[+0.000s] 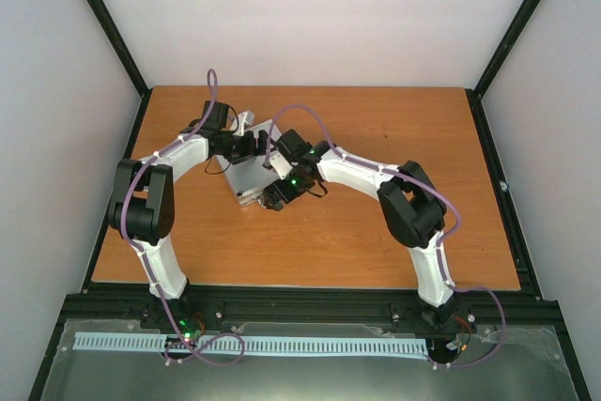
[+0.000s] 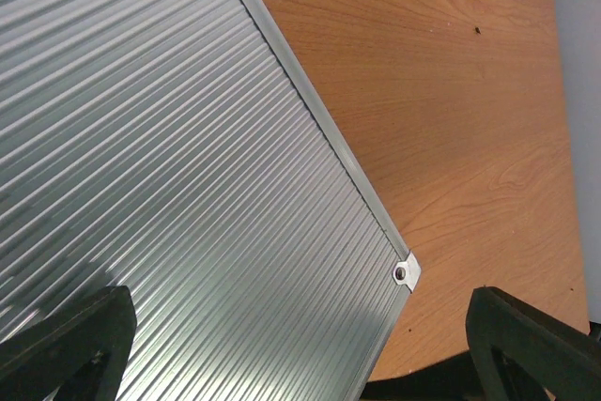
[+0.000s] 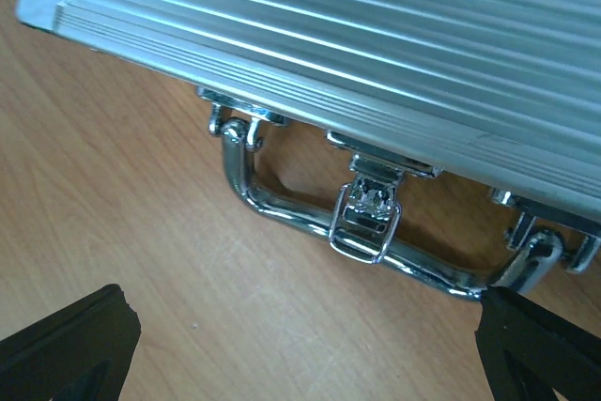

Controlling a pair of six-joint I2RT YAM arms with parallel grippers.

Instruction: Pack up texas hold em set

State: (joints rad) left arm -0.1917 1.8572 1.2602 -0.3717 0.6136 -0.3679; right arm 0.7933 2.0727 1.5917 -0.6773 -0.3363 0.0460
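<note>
While the shut silver case (image 1: 246, 176) lies left of centre on the wooden table (image 1: 394, 241), the left claw (image 2: 300, 312) hangs open above a corner of its ribbed lid, and the right claw (image 3: 302, 302) gapes wide just off its front edge, facing the metal handle (image 3: 282, 206).
</note>
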